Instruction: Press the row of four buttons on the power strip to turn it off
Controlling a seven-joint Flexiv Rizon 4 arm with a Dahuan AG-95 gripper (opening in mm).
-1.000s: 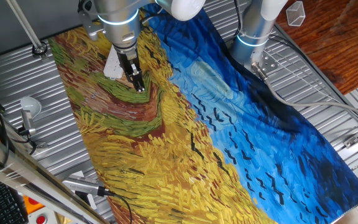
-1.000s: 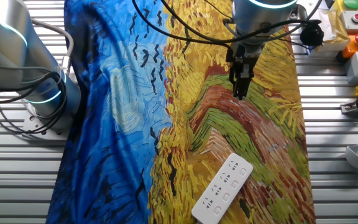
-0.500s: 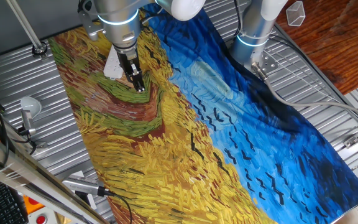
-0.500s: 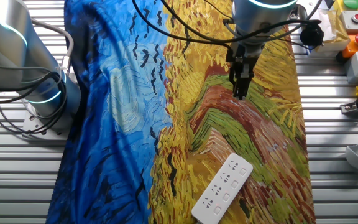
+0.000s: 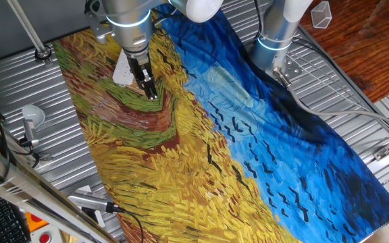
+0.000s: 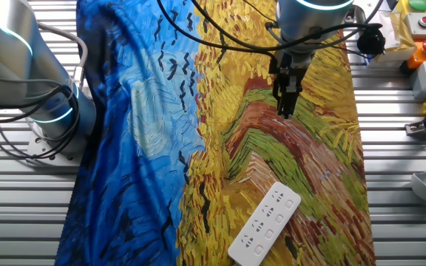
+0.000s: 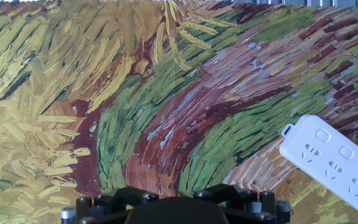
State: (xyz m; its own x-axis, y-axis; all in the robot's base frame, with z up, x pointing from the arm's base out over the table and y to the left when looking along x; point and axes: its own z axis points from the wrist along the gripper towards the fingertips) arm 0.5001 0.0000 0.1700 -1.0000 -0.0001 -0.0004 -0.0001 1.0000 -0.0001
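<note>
The white power strip [image 6: 265, 224] lies flat and slanted on the painted cloth, well in front of my gripper [image 6: 286, 112], which hangs above the cloth and apart from the strip. In one fixed view the power strip [image 5: 122, 69] shows only partly behind my gripper [image 5: 152, 94]. In the hand view the power strip [image 7: 334, 158] is at the right edge, and the row of buttons [image 7: 345, 151] shows as pale rounded switches along its top side. Only the dark hand housing [image 7: 179, 208] appears there, so the fingertips stay hidden.
A Van Gogh-style cloth [image 5: 248, 135] covers the slatted metal table [image 5: 19, 81]. A second arm's base [image 6: 46, 111] stands beside the cloth. A round knob on a stalk [image 5: 32, 116], a silver-black cabled gadget [image 5: 93, 202] and a box with coloured buttons [image 6: 422, 26] sit at the edges.
</note>
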